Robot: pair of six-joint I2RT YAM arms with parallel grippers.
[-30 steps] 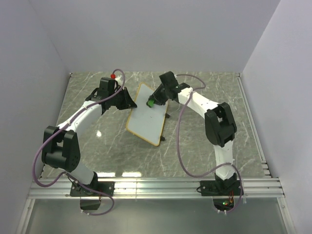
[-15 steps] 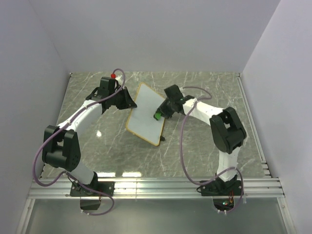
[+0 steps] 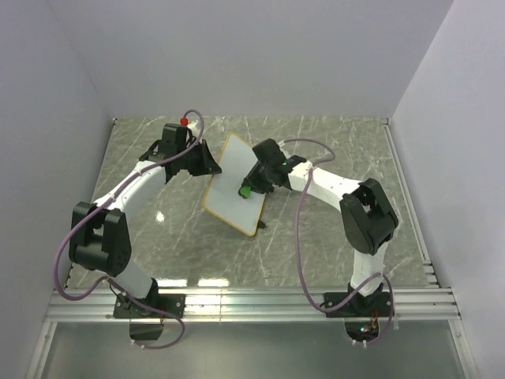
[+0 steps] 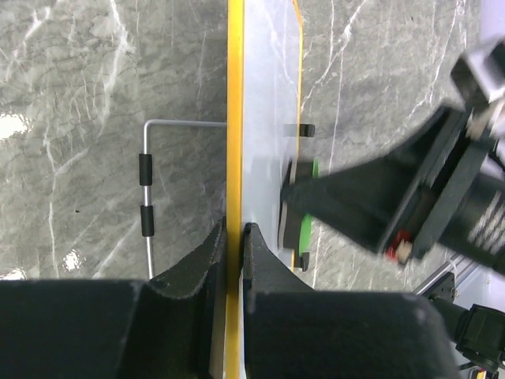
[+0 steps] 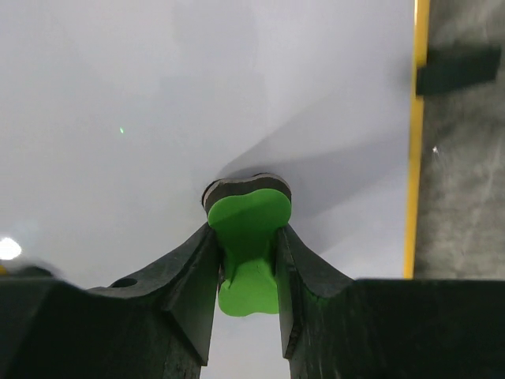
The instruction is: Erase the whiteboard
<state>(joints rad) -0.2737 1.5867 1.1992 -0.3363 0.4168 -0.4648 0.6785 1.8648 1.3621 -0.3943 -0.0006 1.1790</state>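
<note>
Where the top view is taken first, the whiteboard (image 3: 230, 175) is seen propped at a tilt in the middle of the desk (image 3: 331, 229), its long axis running from far to near between the two arms. Its left edge is clamped by the left tool (image 3: 207, 166). The right tool (image 3: 251, 183) is laid against the white face about midway along its length and right of centre, closed on a green eraser (image 3: 246, 190).

In the left wrist view, the yellow frame is seen edge-on, pinched between the nearly closed fingers, with the board stretching straight away from them. A wire stand (image 4: 146, 197) shows behind it.

In the right wrist view, the eraser is gripped tightly between the fingers and its pad is met flat by the board directly ahead. The frame lies close on the right, and bare white extends widely to the left. No marks can be made out. The coming stroke is judged to fall to the right arm, away from that near frame.
</note>
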